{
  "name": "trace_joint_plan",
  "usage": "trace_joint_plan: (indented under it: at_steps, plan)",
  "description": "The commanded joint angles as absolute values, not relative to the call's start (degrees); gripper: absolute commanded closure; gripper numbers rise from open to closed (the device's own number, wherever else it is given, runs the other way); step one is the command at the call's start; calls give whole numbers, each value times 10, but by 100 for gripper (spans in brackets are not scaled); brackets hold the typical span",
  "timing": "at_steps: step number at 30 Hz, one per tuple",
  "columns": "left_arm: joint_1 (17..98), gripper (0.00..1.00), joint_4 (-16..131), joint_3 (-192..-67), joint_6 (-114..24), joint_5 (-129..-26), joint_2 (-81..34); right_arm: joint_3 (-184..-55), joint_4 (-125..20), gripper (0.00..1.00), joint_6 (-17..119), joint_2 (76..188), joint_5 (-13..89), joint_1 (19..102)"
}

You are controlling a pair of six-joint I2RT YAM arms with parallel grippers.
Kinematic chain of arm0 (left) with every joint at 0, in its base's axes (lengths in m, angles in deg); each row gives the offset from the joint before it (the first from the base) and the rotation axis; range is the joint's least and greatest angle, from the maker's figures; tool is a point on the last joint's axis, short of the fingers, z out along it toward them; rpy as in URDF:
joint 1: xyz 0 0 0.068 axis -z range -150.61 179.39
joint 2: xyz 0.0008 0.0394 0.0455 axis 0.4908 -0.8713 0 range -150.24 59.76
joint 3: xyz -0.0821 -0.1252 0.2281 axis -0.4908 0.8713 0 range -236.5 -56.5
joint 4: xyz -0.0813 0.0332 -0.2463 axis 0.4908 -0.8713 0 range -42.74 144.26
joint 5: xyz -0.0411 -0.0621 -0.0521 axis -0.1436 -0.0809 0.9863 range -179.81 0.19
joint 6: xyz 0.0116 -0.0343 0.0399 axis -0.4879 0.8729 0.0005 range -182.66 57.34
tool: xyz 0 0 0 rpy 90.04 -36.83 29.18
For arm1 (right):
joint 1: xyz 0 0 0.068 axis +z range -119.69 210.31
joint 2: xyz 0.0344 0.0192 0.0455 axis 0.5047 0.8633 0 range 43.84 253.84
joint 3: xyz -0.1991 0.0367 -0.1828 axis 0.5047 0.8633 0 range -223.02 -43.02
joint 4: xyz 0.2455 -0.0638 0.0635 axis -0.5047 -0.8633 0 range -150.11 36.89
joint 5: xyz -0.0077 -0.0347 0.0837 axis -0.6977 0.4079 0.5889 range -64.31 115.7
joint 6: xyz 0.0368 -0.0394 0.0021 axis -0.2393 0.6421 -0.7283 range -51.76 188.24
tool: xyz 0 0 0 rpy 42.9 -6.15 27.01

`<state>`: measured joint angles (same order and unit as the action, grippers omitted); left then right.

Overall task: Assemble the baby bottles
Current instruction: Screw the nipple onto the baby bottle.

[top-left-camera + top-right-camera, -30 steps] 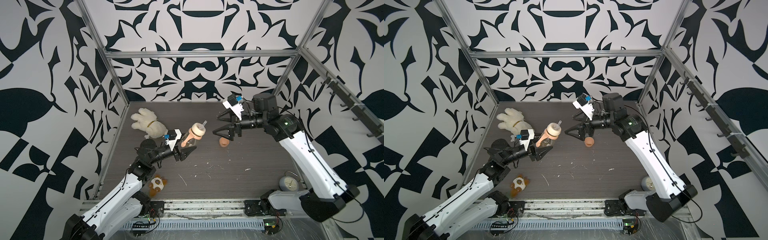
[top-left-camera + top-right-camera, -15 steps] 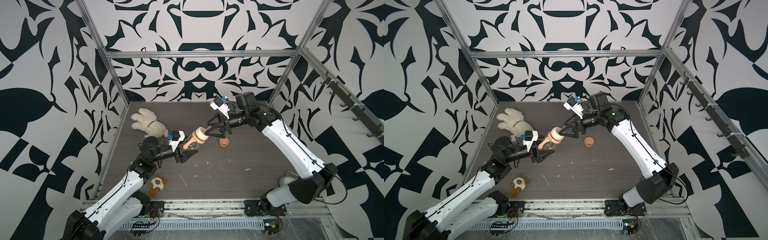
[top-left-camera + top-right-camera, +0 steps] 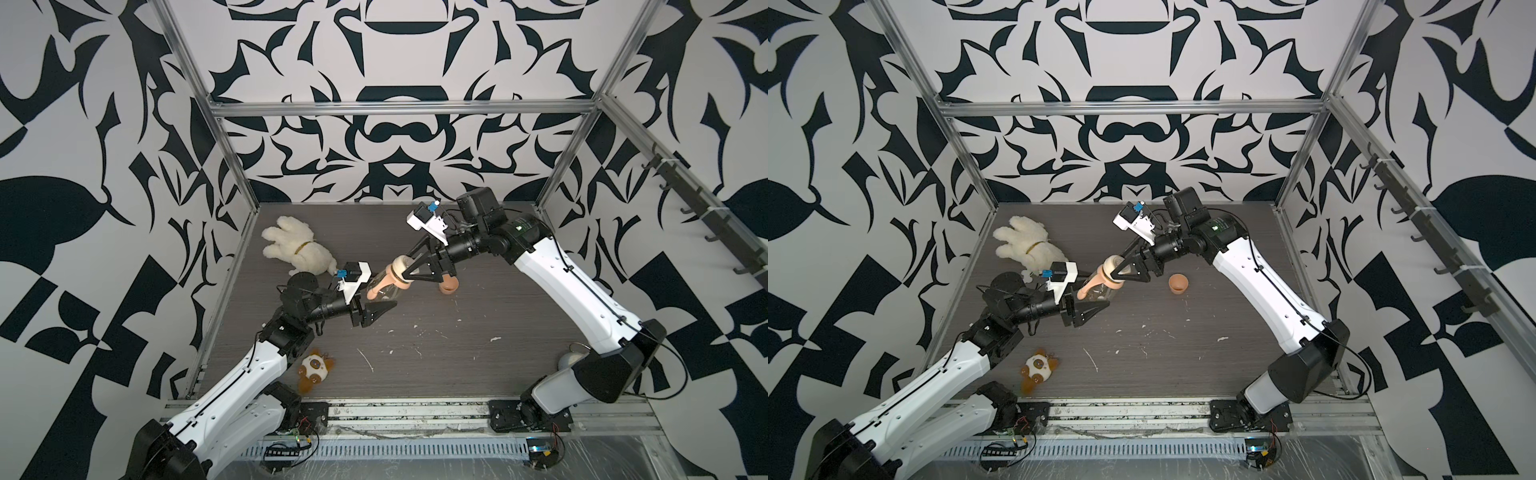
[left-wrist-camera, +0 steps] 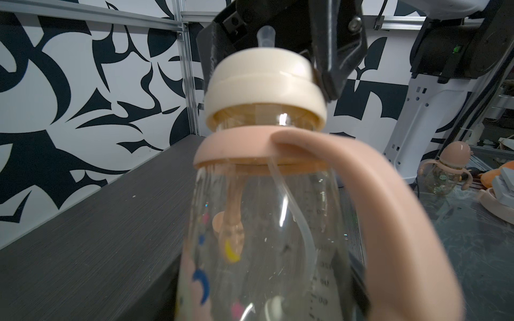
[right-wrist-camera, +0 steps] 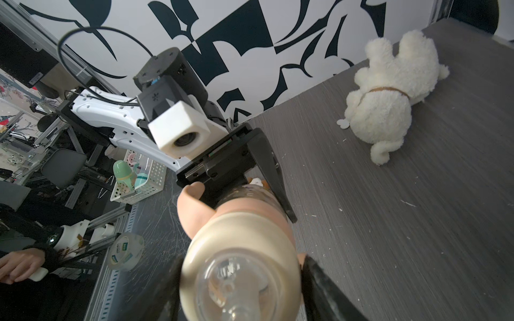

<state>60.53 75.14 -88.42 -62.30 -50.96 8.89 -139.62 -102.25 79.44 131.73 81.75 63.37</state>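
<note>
Grey tabletop [image 3: 457,353], patterned walls. Left tool [image 3: 380,301] grips clear bottle body [image 3: 388,291], tilted, raised; peach handle ring [image 4: 250,150] on neck. Right tool [image 3: 404,266] clamps cream collar [image 4: 264,80] on top. Peach dome cap [image 3: 449,286] lies nearby.

A cream collar [image 4: 264,83] with straw [image 4: 299,222] on clear bottle [image 4: 258,278], above peach handle ring [image 4: 236,150].

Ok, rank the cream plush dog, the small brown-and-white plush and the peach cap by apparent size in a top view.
1. cream plush dog, clearly the largest.
2. small brown-and-white plush, though it lies nearer the front edge, which may flatter it.
3. peach cap, the smallest.
</note>
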Motion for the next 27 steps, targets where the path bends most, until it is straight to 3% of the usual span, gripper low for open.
trace_joint_plan:
  at_steps: [1, 10, 12, 15, 17, 21, 27]
  plan:
    - [607, 70, 760, -909, -629, -496, 87, -1418, -1022, 34, 799, 1315, 813, 641]
    - [608, 72, 751, -913, -635, -494, 83, -1416, -1029, 55, 800, 1317, 814, 646]
    - [608, 73, 747, -915, -637, -496, 82, -1413, -1032, 55, 802, 1314, 812, 647]
    - [609, 73, 741, -919, -641, -496, 78, -1404, -1028, 45, 801, 1305, 808, 647]
    - [610, 73, 736, -922, -643, -495, 76, -1404, -1025, 45, 798, 1306, 808, 648]
    - [613, 74, 729, -924, -649, -502, 76, -1404, -1026, 54, 793, 1309, 813, 652]
    - [619, 74, 717, -932, -656, -523, 76, -1385, -1030, 76, 787, 1305, 814, 657]
